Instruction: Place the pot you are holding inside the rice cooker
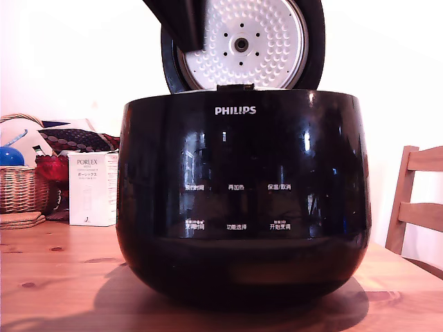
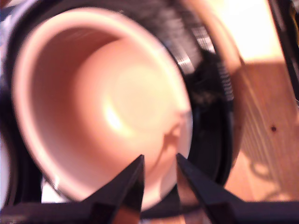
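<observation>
At nine o'clock in the exterior view a wicker basket (image 1: 21, 185) and a white Porlex box (image 1: 93, 188) stand on the wooden table (image 1: 55, 277). The black Philips rice cooker (image 1: 242, 200) fills the centre, its lid (image 1: 242, 45) raised at twelve o'clock, dimpled silver plate facing forward. My arm (image 1: 176, 21) enters at eleven o'clock, in front of the lid. A wooden chair (image 1: 415, 200) stands at three o'clock. In my wrist view the pot (image 2: 93, 102) shows a pale, glossy inside and sits within the cooker's dark opening. My pincer (image 2: 159, 170) stands with its fingertips slightly apart over the pot's rim; I cannot tell whether they clamp it.
</observation>
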You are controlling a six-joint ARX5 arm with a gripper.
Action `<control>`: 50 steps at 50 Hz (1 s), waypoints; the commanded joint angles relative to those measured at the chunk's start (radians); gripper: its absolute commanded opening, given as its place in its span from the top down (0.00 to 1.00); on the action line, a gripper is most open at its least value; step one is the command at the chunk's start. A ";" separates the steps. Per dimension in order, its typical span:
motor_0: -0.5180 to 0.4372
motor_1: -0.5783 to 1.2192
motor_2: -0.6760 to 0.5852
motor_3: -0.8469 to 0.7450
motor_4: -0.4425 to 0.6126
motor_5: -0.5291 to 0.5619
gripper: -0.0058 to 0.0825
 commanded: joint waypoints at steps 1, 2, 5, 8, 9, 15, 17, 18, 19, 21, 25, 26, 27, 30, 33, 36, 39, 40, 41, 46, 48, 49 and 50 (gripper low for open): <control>0.020 -0.011 0.011 -0.018 0.005 -0.053 0.80; 0.027 -0.014 0.013 -0.024 0.004 -0.053 0.82; 0.048 -0.018 0.013 -0.034 0.005 -0.114 0.91; 0.075 -0.024 0.013 -0.043 0.005 -0.174 0.96; 0.084 -0.025 0.013 -0.045 0.005 -0.211 0.96; 0.160 -0.039 0.013 -0.037 0.008 -0.289 0.96; 0.189 -0.044 0.013 -0.029 0.010 -0.333 0.96; 0.204 -0.048 0.013 -0.025 0.010 -0.333 0.96; 0.219 -0.052 0.013 -0.021 0.011 -0.333 0.96; 0.250 -0.058 0.013 -0.006 0.014 -0.382 0.96; 0.317 -0.076 0.013 0.031 0.022 -0.448 0.96; 0.335 -0.079 0.013 0.044 0.025 -0.448 0.96; 0.351 -0.084 0.013 0.052 0.025 -0.488 0.96; 0.401 -0.096 0.013 0.077 0.026 -0.513 0.96; 0.451 -0.109 0.013 0.103 0.028 -0.520 0.96; 0.497 -0.122 0.013 0.129 0.031 -0.536 0.96; 0.538 -0.133 0.013 0.158 0.036 -0.557 0.96; 0.551 -0.136 0.013 0.167 0.037 -0.557 0.96; 0.563 -0.140 0.013 0.177 0.037 -0.580 0.96; 0.619 -0.154 0.013 0.203 0.036 -0.602 0.96; 0.636 -0.154 0.013 0.208 0.036 -0.607 0.96; 0.645 -0.156 0.013 0.209 0.036 -0.607 0.96; 0.652 -0.157 0.013 0.209 0.036 -0.607 0.96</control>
